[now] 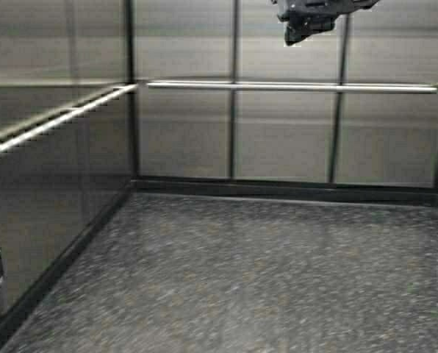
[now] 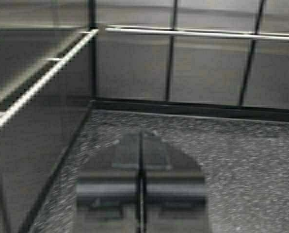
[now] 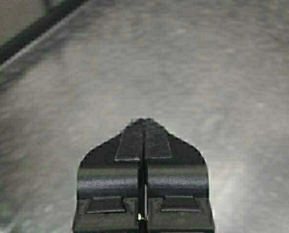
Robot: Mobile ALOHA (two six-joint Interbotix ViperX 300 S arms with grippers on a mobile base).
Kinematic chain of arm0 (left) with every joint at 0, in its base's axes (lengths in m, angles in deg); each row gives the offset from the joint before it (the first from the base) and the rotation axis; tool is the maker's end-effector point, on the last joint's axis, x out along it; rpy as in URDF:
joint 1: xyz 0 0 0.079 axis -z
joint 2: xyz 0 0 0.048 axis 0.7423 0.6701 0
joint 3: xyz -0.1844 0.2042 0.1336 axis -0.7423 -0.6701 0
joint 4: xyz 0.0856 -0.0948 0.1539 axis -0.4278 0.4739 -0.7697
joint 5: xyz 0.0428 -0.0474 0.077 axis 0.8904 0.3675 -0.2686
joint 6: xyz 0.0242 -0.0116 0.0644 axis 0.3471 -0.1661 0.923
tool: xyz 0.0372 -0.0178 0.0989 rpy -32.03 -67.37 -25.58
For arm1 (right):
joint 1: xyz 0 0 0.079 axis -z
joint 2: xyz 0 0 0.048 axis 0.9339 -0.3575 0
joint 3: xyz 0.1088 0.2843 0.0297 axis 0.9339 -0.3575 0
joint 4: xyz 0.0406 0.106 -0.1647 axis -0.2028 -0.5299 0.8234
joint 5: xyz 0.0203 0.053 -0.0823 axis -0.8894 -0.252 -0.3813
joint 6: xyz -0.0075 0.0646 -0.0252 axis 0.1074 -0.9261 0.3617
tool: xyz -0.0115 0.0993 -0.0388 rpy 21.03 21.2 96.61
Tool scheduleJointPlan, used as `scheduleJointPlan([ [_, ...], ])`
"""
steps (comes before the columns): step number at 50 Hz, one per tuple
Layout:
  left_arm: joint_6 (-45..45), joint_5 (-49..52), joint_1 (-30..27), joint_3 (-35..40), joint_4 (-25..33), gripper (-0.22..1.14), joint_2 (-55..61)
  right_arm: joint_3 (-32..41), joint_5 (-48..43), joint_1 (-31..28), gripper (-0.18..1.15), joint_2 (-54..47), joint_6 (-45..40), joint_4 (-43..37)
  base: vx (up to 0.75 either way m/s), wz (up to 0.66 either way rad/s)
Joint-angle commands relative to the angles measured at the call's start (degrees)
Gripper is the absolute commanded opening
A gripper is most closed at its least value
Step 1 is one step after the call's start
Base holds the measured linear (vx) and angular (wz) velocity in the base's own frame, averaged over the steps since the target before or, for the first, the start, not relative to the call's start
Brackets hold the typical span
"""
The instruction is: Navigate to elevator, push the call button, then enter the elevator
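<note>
While the robot faces the back corner of the elevator [image 1: 182, 132], steel wall panels rise on the far side and the left, each with a white handrail [image 1: 292, 87] running along it. Below them the dark speckled floor [image 1: 241, 279] spreads out. Its left gripper [image 2: 141, 141] points straight ahead, fingers pressed together on nothing. Its right gripper [image 3: 144, 126] is raised, likewise closed and empty.
</note>
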Motion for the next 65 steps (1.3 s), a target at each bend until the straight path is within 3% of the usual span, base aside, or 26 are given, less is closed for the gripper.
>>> scheduleJointPlan([
  [1,-0.1,-0.4,-0.1,1.2,-0.1,0.02,-0.2,1.0,-0.4,-0.2,0.06,1.4,-0.1,-0.1,0.43,-0.36],
  [21,-1.3,-0.4,-0.1,0.6,-0.1,0.02,-3.0,0.7,-0.5,-0.2,0.06,2.1,0.0,-0.1,0.41,-0.22],
  [35,-2.5,0.9,0.2,-1.8,0.5,0.02,-13.1,0.5,-2.2,-0.3,0.06,1.1,0.2,-0.1,0.36,-0.13],
  [43,-1.7,2.4,-0.7,3.4,-0.1,0.02,-6.4,8.6,-3.3,2.3,0.06,-6.8,1.5,0.4,-0.01,-0.19],
  [52,-3.7,4.0,-0.8,1.8,0.2,0.02,-3.7,3.9,-2.0,3.5,0.06,-6.2,1.7,0.4,0.05,-0.25],
  [65,-2.1,7.1,-0.8,-0.9,1.8,0.02,-3.5,3.3,-3.2,6.7,0.06,-6.7,2.0,0.8,0.0,0.01],
])
